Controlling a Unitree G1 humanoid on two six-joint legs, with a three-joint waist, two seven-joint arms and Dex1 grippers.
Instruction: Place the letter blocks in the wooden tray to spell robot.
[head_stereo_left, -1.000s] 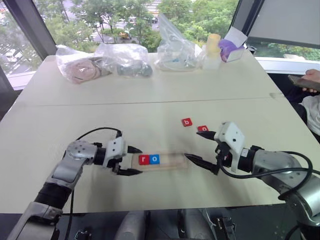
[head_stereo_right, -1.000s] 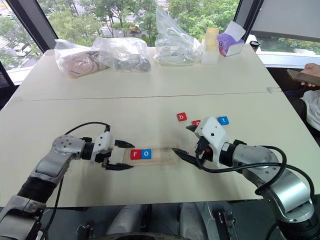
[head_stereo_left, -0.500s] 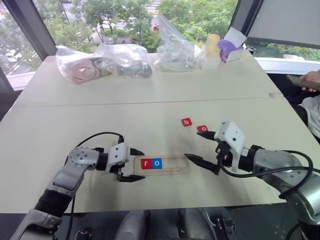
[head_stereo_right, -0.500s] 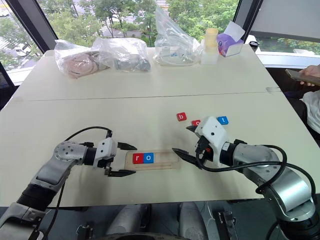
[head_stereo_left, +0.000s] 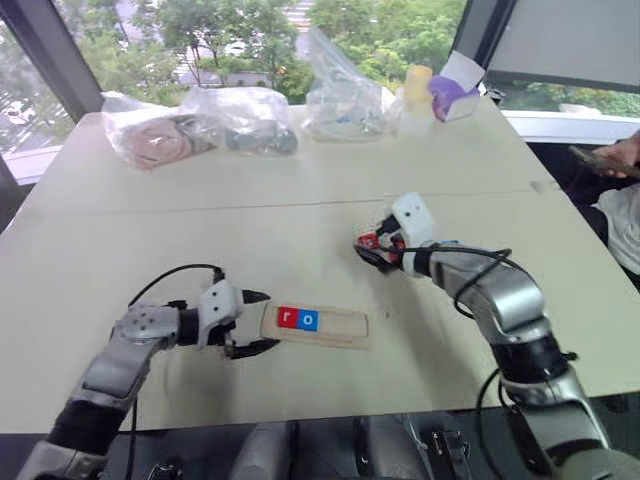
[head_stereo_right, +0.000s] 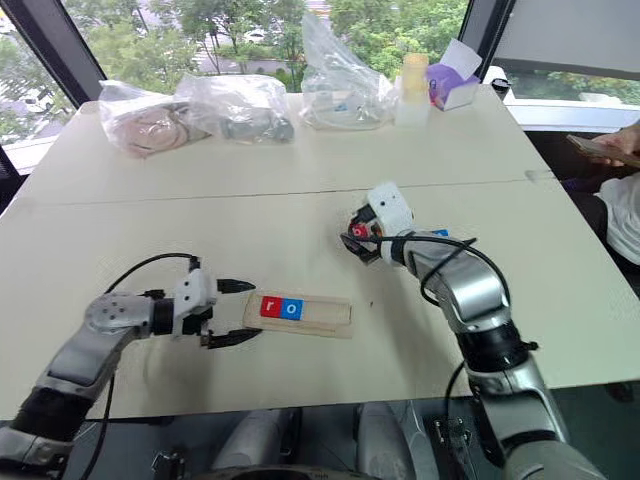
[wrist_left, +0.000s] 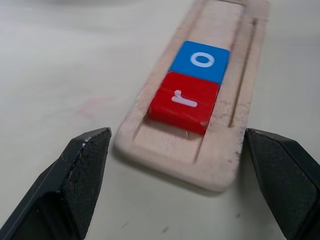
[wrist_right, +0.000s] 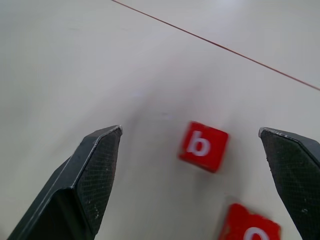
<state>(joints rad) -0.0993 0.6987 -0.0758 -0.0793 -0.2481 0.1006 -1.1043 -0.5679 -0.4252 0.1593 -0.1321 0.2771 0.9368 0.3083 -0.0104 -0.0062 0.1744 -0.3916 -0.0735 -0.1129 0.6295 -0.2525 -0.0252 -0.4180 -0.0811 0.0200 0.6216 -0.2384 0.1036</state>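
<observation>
My left gripper (head_stereo_left: 252, 322) has its jaws spread, empty, at the near end of the wooden tray (head_stereo_left: 340, 329) on the counter (head_stereo_left: 300, 200). My left wrist view shows the red r block (wrist_left: 185, 101) and blue o block (wrist_left: 201, 61) touching in the tray's slot. My right gripper (wrist_right: 200, 165) has its jaws spread above the loose red b block (wrist_right: 203, 146); that wrist view also catches a second red block (wrist_right: 247, 227) just beside it. My right eye view adds a blue block (head_stereo_right: 438, 234) behind that wrist
</observation>
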